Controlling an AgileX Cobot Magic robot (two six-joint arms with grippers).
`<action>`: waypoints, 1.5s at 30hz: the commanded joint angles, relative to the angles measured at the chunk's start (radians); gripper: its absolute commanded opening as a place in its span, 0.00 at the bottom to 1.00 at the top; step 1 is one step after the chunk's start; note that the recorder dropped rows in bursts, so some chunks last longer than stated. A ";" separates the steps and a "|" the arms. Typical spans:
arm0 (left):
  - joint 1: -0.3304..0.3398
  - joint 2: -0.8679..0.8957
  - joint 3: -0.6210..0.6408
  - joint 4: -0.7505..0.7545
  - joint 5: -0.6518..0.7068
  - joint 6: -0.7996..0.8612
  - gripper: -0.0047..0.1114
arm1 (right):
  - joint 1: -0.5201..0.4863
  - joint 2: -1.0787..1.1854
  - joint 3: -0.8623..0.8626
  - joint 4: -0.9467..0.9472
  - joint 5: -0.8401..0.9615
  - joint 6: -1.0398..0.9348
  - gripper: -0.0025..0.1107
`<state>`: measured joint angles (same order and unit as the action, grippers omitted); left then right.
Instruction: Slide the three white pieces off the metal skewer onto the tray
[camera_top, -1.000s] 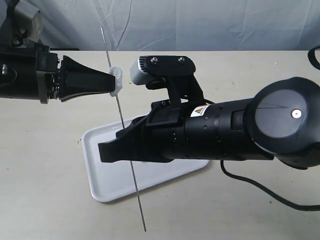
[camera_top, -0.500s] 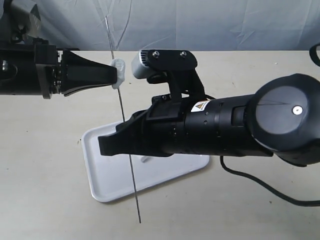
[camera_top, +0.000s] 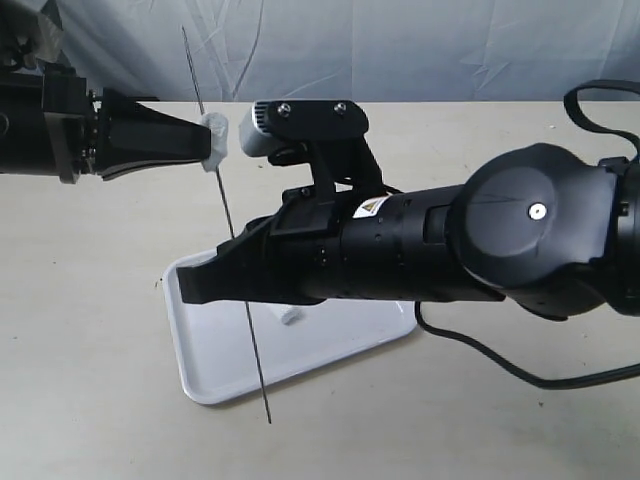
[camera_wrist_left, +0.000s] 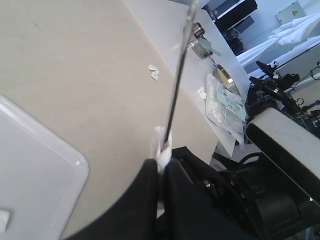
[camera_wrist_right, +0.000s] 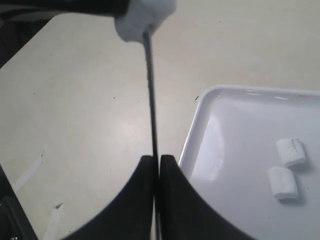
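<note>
The metal skewer (camera_top: 226, 205) slants steeply above the table, its lower end past the tray's front rim. One white piece (camera_top: 215, 140) is still threaded high on it, and my left gripper (camera_top: 207, 146) is shut on that piece, also seen as the white piece (camera_wrist_left: 162, 148) between the left gripper (camera_wrist_left: 161, 166) tips. My right gripper (camera_wrist_right: 156, 161) is shut on the skewer (camera_wrist_right: 150, 95) lower down, above the tray (camera_top: 215, 365). Two white pieces (camera_wrist_right: 291, 151) (camera_wrist_right: 283, 183) lie on the tray (camera_wrist_right: 235, 130). The exterior view shows only one piece on the tray (camera_top: 289, 316); the right arm hides the rest.
A black cable (camera_top: 500, 365) trails over the table at the right. Small white scraps (camera_wrist_left: 153, 72) lie on the table near one edge. Bags and metal parts (camera_wrist_left: 222, 97) sit beyond that edge. A blue-grey cloth (camera_top: 420, 50) hangs behind the table.
Both grippers and the skewer have shifted left, and the skewer's lower tip has risen. The left gripper still pinches the white piece, now higher and further left.
</note>
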<state>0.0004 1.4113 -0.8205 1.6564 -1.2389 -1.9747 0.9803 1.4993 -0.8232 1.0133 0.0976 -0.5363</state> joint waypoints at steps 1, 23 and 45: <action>0.030 -0.015 -0.077 -0.263 0.018 -0.014 0.04 | 0.000 0.056 0.043 0.001 0.146 0.017 0.02; 0.028 -0.015 -0.204 -0.461 0.041 0.001 0.04 | 0.020 0.084 0.140 0.030 0.126 0.014 0.02; 0.026 -0.015 -0.227 -0.400 0.130 0.067 0.04 | 0.097 0.134 0.140 0.070 0.081 0.014 0.02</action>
<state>0.0278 1.4004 -1.0460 1.2407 -1.1323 -1.9063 1.0790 1.6422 -0.6802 1.0809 0.1826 -0.5233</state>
